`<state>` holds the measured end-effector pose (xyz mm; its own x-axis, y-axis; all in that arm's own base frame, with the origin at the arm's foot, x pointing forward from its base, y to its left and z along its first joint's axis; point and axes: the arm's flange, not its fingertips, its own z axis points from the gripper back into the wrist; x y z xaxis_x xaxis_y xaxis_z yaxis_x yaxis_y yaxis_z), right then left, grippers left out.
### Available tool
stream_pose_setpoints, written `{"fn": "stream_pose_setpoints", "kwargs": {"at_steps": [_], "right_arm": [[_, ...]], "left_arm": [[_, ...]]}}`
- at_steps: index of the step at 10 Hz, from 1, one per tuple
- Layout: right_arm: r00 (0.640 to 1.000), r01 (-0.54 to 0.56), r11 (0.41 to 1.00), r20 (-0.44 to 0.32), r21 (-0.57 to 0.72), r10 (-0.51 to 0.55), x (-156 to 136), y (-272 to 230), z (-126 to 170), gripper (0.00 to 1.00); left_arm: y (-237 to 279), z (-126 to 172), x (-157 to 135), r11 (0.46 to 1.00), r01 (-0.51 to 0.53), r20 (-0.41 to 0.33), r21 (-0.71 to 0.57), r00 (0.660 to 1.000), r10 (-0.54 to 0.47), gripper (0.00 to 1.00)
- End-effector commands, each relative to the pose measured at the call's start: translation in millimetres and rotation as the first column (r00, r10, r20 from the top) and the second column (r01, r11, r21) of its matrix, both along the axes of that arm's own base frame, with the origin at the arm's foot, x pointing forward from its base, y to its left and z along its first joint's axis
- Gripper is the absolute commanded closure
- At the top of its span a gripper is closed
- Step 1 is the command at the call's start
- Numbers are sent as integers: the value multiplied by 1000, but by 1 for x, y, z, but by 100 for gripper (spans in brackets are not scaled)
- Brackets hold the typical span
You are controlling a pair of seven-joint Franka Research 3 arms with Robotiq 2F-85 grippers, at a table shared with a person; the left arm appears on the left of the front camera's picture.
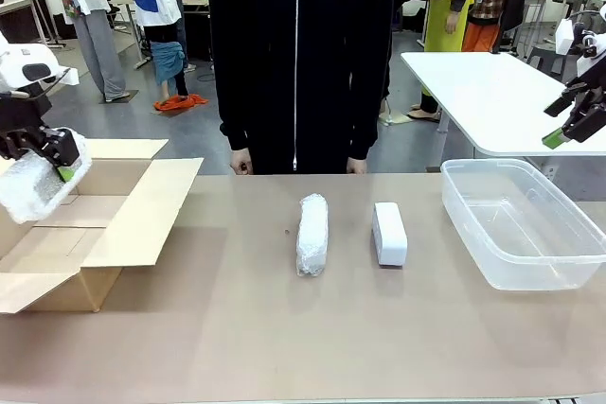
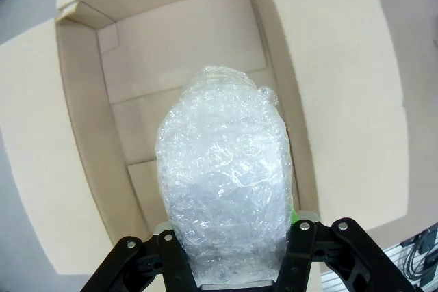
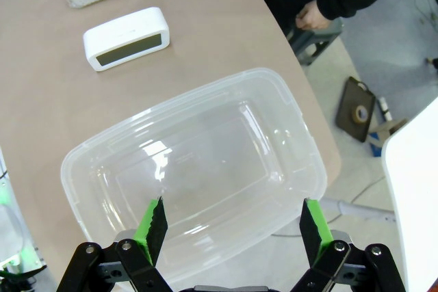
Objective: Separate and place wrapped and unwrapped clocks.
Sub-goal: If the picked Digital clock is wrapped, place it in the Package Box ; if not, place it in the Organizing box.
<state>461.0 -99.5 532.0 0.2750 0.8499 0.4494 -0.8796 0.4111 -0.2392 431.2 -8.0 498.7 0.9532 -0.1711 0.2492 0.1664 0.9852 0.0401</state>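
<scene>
A brown desk (image 1: pixel 284 328) runs across the lower part of the front view, with a busy workroom behind it and a person (image 1: pixel 298 54) in a black zipped top standing at its far edge, both hands (image 1: pixel 241 163) resting low by the desk edge. At the left of the frame sits an open cardboard box (image 1: pixel 123 215), its flaps spread outward. The left end effector (image 1: pixel 57 153) hangs above the box at the left edge of the frame, clamped on a wrapped clock (image 1: pixel 33 186) – in the left wrist view the bubble-wrapped bundle fills the space between the green-padded fingers (image 2: pixel 304 223) and juts out over the box's bare cardboard floor. Near the middle of the desk lies a second wrapped clock (image 1: pixel 312 234), lengthwise toward the person, and just to its right, apart from it, the bare clock (image 1: pixel 389 234), a white rounded block; the right wrist view shows its dark face on one long side, toward the tub. Farther right, near the desk's right edge, stands a clear plastic tub (image 1: pixel 464 219) with nothing visible inside. The right end effector (image 1: pixel 568 125) is raised at the upper right of the frame – its fingers spread wide apart, gripping nothing – and in its own wrist view it looks straight down on the tub's rim and interior.
</scene>
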Motion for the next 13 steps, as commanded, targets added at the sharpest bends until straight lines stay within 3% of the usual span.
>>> {"fn": "stream_pose_setpoints", "kwargs": {"at_steps": [1,6,8,13], "right_arm": [[1000,-8,1000,0,12,8,1,-1,-1,0],[1000,-8,1000,0,12,8,1,-1,-1,0],[1000,-8,1000,0,12,8,1,-1,-1,0],[1000,-8,1000,0,12,8,1,-1,-1,0]], "left_arm": [[11,-11,11,1000,7,34,-1,999,-7,48],[23,-35,26,999,-27,0,38,1000,27,48],[27,-41,29,998,-39,30,46,999,38,48],[27,-59,35,997,-44,21,56,999,43,48]]}}
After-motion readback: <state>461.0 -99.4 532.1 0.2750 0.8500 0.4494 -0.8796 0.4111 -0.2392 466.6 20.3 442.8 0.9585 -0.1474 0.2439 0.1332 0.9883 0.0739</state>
